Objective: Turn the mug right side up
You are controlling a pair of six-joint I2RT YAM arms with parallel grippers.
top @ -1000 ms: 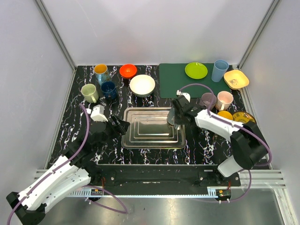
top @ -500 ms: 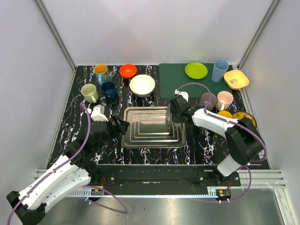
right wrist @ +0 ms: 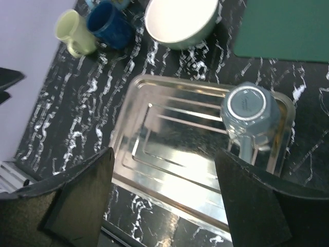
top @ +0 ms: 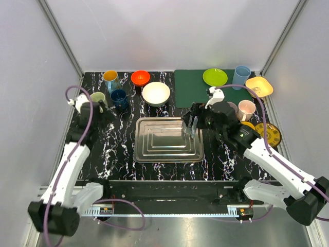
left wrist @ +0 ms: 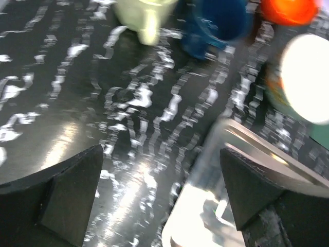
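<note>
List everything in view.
tray: one, silver, centre
upside-down mug: one, grey-blue, tray's far right corner
green mug: one, pale green, far left
blue mug: one, blue, beside green mug
orange mug: one, orange, far left corner
orange bowl: one, orange, far edge
white bowl: one, white, beyond tray
mat: one, green, far right
lime plate: one, lime, on mat
cup: one, light blue, mat's far corner
dish: one, yellow, right of mat
pink mug: one, pink, right side
yellow plate: one, yellow, right edge
left gripper: one, black, open, far left
right gripper: one, black, open, above tray
</note>
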